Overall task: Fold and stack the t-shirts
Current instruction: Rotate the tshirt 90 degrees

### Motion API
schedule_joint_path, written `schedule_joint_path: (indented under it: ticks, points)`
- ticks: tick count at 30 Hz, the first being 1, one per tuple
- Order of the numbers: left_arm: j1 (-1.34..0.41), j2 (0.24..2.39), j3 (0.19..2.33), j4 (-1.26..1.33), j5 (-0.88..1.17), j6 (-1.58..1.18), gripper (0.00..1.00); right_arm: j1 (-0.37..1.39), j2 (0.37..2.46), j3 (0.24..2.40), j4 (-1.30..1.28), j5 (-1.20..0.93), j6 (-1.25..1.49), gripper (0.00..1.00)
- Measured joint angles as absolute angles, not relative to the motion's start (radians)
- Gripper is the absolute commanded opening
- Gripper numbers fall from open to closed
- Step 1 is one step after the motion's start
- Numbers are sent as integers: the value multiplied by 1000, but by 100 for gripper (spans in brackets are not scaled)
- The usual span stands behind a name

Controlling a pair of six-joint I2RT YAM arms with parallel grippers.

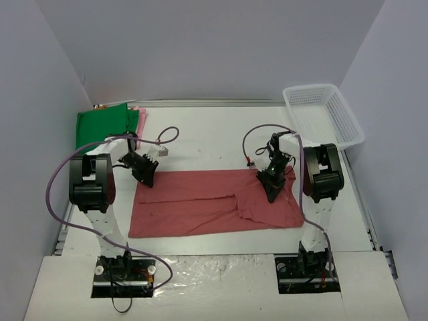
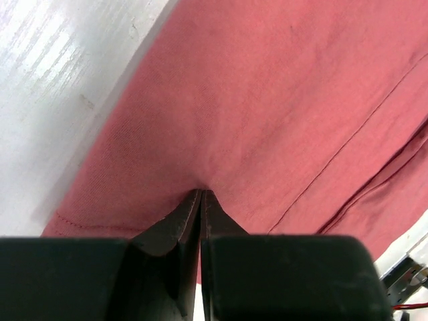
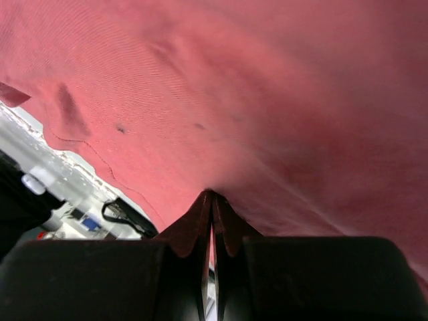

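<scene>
The dusty-red t-shirt (image 1: 200,204) lies spread across the middle of the table, with a fold line running through it. My left gripper (image 1: 148,182) is at its far left corner, and my right gripper (image 1: 271,195) is on its right part about midway between the far and near edges. In the left wrist view the jaws (image 2: 202,192) are closed, pinching the red cloth (image 2: 267,100), which puckers at the tips. In the right wrist view the jaws (image 3: 212,194) are likewise shut on the red cloth (image 3: 267,100). The green t-shirt (image 1: 101,125) lies folded at the far left, with the pale pink one (image 1: 141,119) showing beside it.
A white mesh basket (image 1: 322,114) stands at the far right corner. White walls close in the table on the left, back and right. Cables loop from both arms over the table behind the red shirt.
</scene>
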State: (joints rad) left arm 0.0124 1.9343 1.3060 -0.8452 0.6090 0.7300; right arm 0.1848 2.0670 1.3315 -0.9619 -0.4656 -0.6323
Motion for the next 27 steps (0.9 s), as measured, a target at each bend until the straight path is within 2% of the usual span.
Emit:
schedule_joint_path:
  ticks: [5, 13, 15, 22, 27]
  points:
    - [-25, 1913, 1291, -840, 557, 759, 2, 150, 2245, 1610, -1082, -464, -589, 0]
    - [-91, 1837, 1196, -846, 475, 787, 2, 140, 2606, 2362, -1198, -487, -496, 0]
    - [-111, 1832, 1190, -857, 468, 785, 2, 147, 2672, 2512, -1187, -486, -468, 3]
    - [-272, 1860, 1214, -933, 425, 755, 2, 192, 2706, 2601, -1005, -436, -383, 6]
    - [-394, 1909, 1268, -983, 437, 700, 2, 229, 2729, 2636, -849, -395, -334, 13]
